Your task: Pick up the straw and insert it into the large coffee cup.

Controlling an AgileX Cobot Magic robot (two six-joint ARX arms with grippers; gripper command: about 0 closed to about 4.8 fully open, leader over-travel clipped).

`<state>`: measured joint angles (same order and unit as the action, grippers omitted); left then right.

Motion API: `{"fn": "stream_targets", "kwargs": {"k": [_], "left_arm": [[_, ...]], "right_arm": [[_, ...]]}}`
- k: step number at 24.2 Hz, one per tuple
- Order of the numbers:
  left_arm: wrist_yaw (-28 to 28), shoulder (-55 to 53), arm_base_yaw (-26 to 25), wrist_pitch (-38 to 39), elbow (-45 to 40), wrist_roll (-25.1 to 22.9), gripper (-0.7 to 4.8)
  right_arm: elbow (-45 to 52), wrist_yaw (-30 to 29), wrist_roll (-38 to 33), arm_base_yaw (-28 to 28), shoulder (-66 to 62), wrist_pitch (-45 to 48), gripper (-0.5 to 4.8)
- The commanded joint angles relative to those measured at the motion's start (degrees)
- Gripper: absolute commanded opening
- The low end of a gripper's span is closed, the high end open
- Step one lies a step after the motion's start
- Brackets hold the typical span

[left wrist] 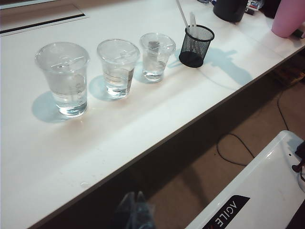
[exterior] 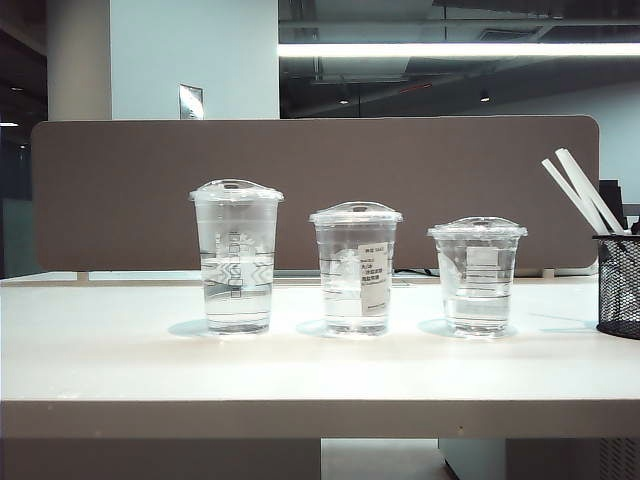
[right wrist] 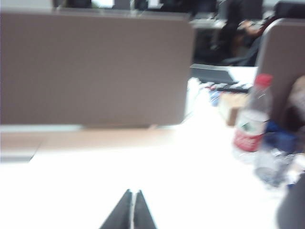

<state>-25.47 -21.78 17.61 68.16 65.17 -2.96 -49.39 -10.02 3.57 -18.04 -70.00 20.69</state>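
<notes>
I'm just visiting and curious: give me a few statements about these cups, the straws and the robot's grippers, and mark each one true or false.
1. Three lidded cups stand in a row; the large coffee cup is at the left end in the exterior view. True.
2. The straw already sticks out of that cup. False: it stands in the black mesh holder.
3. The right gripper is wide open. False: its jaws are together, holding nothing.
4. The left gripper hangs off the table's edge, away from the cups. True.

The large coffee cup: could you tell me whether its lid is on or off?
On. The large coffee cup carries its clear domed lid, seated on the rim, with no straw through it.
</notes>
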Motion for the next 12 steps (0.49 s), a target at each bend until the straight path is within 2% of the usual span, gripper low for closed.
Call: {"fn": "stream_targets", "kwargs": {"k": [1, 4, 6, 12], "left_arm": [[-0.31, 0.02, -0.02, -0.50, 0.15, -0.02, -0.05], [-0.33, 0.02, -0.02, -0.50, 0.15, -0.02, -0.05], [-0.20, 0.00, -0.02, -0.50, 0.15, -0.02, -0.05], [-0.26, 0.02, -0.02, -0.50, 0.15, -0.02, -0.05]], "right_arm": [[4.33, -5.99, 4.92, 0.35, -1.36, 6.75, 0.49], [6.19, -8.83, 7.69, 1.01, -4.28, 7.52, 0.56], [6.40, -12.96, 8.72, 1.75, -7.50, 8.04, 1.04], [6.38, -13.07, 15.78, 4.26, -8.46, 7.54, 1.18]]}}
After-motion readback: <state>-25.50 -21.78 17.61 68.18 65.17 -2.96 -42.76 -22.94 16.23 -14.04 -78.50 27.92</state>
